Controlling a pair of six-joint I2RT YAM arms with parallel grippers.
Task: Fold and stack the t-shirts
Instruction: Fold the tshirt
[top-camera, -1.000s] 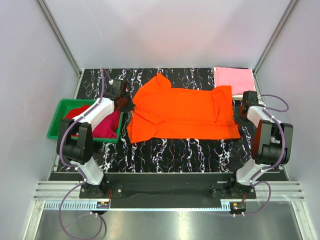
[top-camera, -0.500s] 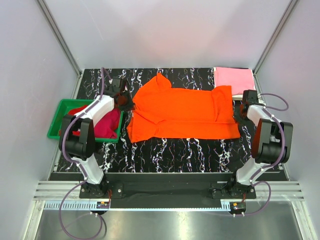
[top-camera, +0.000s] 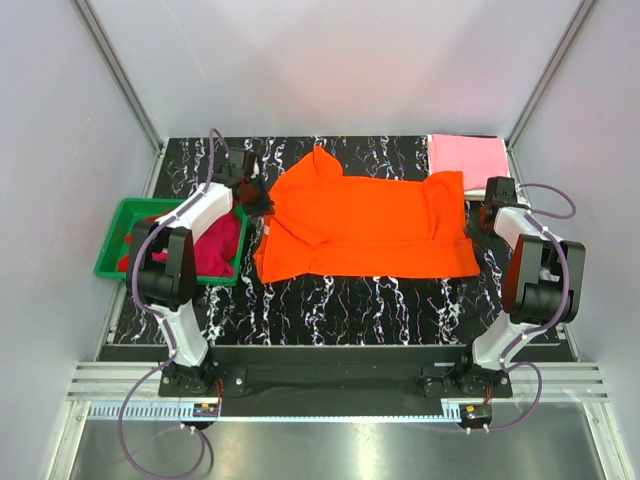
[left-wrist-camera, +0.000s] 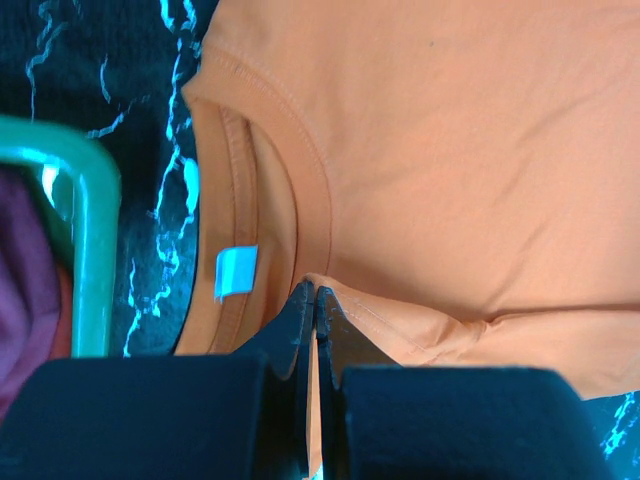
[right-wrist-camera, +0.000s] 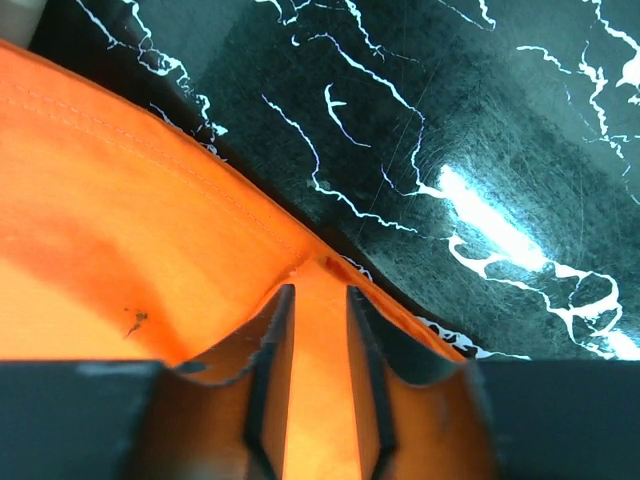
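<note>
Right tool (right-wrist-camera: 318, 293) just parted around the hem (right-wrist-camera: 205, 185); left tool (left-wrist-camera: 315, 293) clamps the collar (left-wrist-camera: 300, 185); your orange shirt (top-camera: 365, 225) lies lengthwise between them.

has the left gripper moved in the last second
Yes, slightly. Against the green bin, the left gripper, jaws shut on the orange t-shirt at its collar, has shifted toward the far edge of the table.
</note>
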